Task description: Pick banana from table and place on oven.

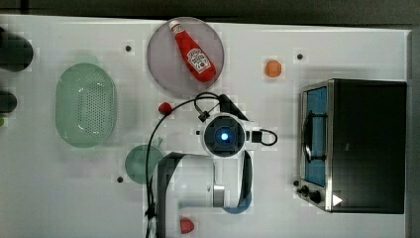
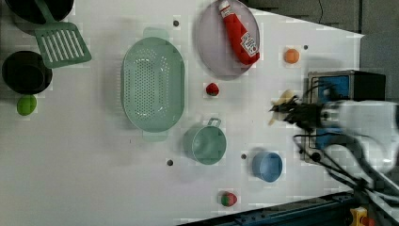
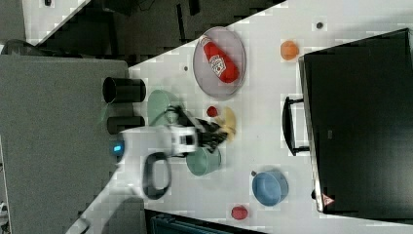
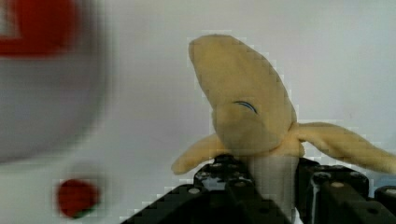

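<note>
Cream-yellow banana (image 4: 247,112) pinched at its base between the gripper (image 4: 271,186) jaws (peel strips splayed); carry high, clearing the oven (image 1: 369,144) front edge before lowering.

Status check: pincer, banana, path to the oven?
Pincer shut on banana. Banana off the table, not yet on oven. Nothing seen blocking the oven's black top.
</note>
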Robot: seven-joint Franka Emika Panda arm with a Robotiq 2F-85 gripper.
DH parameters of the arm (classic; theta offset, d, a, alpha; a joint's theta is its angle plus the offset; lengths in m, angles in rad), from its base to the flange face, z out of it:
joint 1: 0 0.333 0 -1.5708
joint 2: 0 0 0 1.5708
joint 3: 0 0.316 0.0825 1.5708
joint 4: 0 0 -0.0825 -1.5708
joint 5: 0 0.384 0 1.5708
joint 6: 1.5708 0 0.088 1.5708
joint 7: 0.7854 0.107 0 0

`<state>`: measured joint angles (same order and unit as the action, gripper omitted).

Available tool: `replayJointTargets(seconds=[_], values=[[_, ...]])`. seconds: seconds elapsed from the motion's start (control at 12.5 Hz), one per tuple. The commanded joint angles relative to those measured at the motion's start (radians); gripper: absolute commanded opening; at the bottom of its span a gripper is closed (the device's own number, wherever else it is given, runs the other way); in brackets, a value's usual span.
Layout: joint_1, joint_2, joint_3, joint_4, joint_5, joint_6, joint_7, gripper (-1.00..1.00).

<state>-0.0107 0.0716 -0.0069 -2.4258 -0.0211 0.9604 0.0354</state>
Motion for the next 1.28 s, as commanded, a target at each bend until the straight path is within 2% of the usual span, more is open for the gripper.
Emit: replayJointTargets(seconds=[0.08, 0.32, 0.48, 0.64, 0.96, 1.28], values=[[-0.004, -0.136, -0.008, 0.121, -0.006, -0.24, 0.035, -0.5], [-0.011, -0.21, -0.029, 0.273, -0.006, -0.485, 0.035, -0.5], [-0.028, -0.211, -0.082, 0.36, -0.006, -0.572, 0.015, -0.5], [-0.045, -0.198, -0.153, 0.409, -0.009, -0.578, -0.111, -0.5], [-0.08, -0.132, -0.309, 0.435, -0.009, -0.561, -0.321, -0.5], [-0.094, -0.022, -0.436, 0.448, -0.01, -0.446, -0.447, -0.5]])
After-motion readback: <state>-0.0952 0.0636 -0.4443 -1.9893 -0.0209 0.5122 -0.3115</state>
